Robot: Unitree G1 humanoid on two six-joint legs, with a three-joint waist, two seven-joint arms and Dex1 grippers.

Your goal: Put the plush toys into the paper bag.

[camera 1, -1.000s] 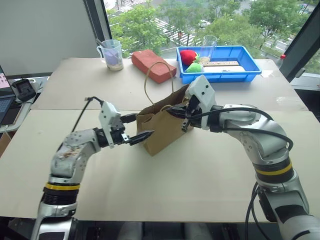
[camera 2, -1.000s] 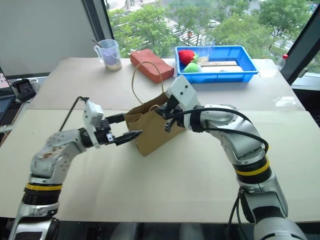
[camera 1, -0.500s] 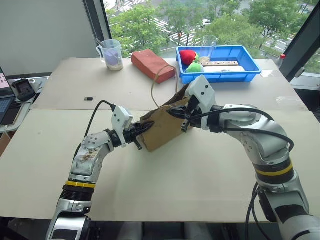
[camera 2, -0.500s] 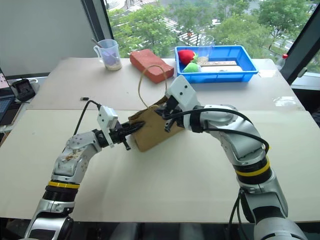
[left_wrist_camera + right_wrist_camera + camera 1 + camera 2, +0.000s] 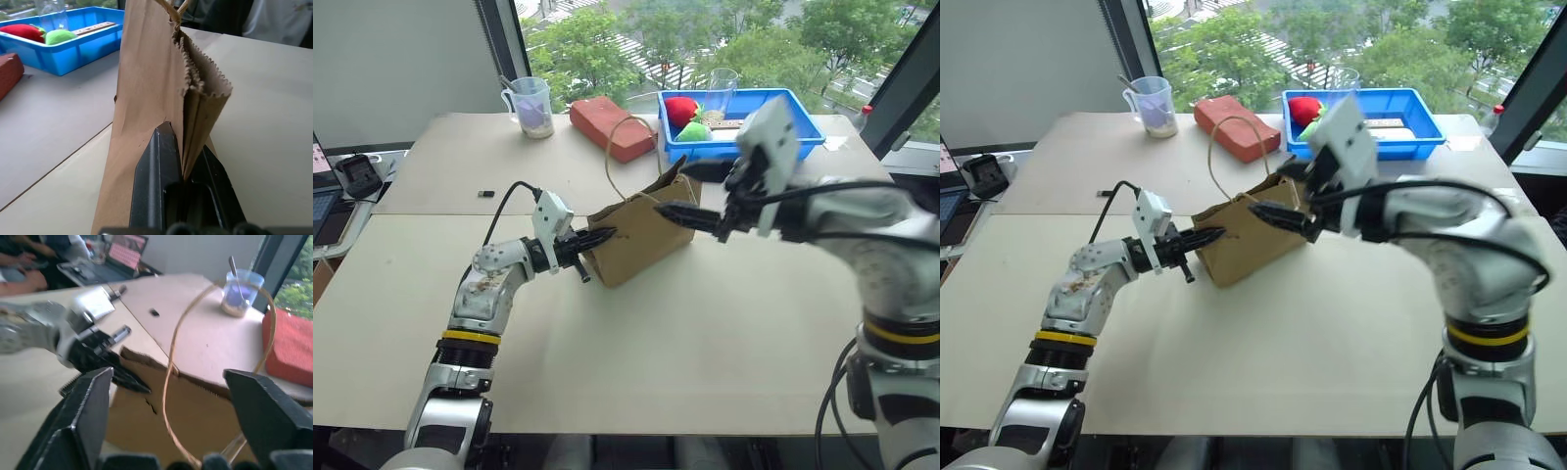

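From overhead, the left gripper (image 5: 597,238) has its fingers pinched on the near edge of the paper bag (image 5: 641,233), which I take to be a way of steadying the bag and holding its mouth up. The right gripper (image 5: 690,193) hangs over the bag's far rim with fingers spread wide and nothing between them. The bag sits mid-table, leaning, one twine handle looped up toward the reddish-brown block (image 5: 612,125). Plush toys are visible on the table (the blue tray (image 5: 803,137) holds red and green fruit-like ones).

The left wrist camera shows the black fingers (image 5: 159,176) closed on the serrated, folded paper edge; the kraft paper is creased and slightly torn near the grip.

The right wrist camera looks down between its wide-apart fingers (image 5: 83,416) at the handle loop (image 5: 171,382) and the bag's jagged rim.
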